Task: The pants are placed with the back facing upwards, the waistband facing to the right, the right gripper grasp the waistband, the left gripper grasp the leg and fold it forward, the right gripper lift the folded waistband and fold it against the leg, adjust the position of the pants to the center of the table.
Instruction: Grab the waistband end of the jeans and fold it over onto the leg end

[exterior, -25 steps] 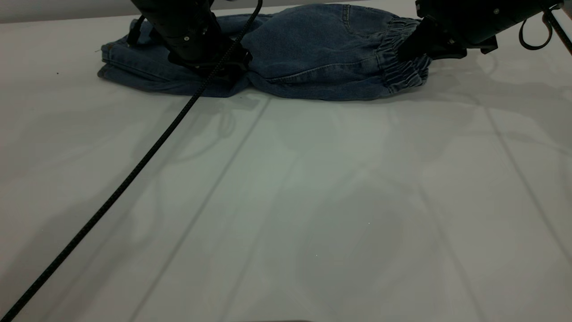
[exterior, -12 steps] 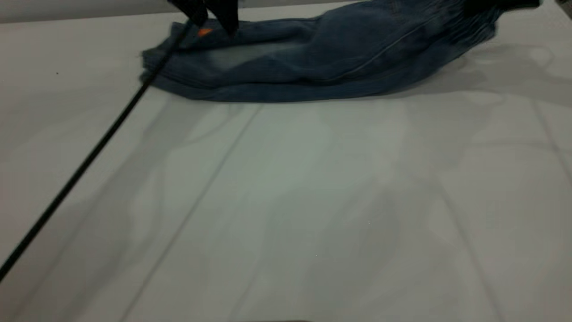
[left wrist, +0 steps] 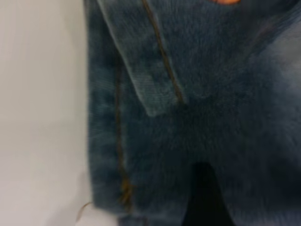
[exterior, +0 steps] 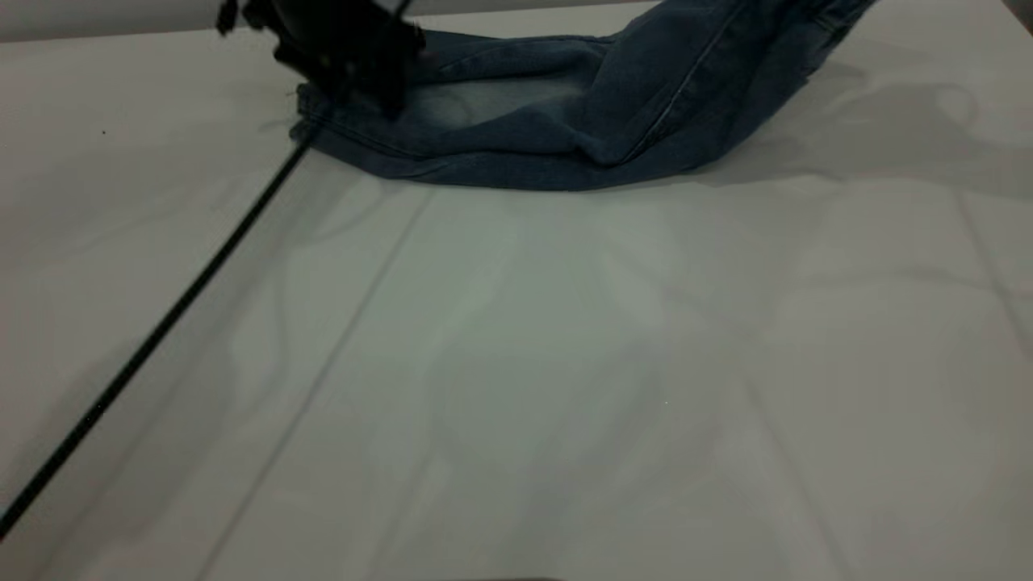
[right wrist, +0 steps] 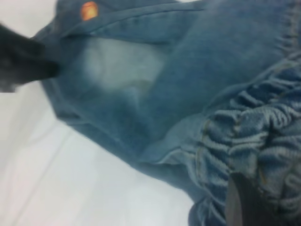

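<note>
Pants (exterior: 565, 121) at far table (exterior: 516, 363) edge. Right tool (right wrist: 244, 202) holds the waistband (right wrist: 254, 136) aloft; left tool (exterior: 339, 48) hovers over the leg end, grip state can't tell. Carry waistband over low, land it square on the leg.

A large pale surface, the table (exterior: 516, 387), is filling nearly the whole exterior view, running white to pale grey with a faint greenish tint toward its middle. Thin straight shadow or reflection lines are crossing the tabletop from its far side toward its near edge, fanning slightly apart as they are coming nearer. Soft, broad shadows are lying across the table, darkest along its far right part and in a wide patch near its middle. Beyond the far edge of the table, a narrow darker grey strip (exterior: 121, 20) is showing. Whether it is a wall or something else cannot be told. The light is falling evenly, diffuse, without hard highlights.
</note>
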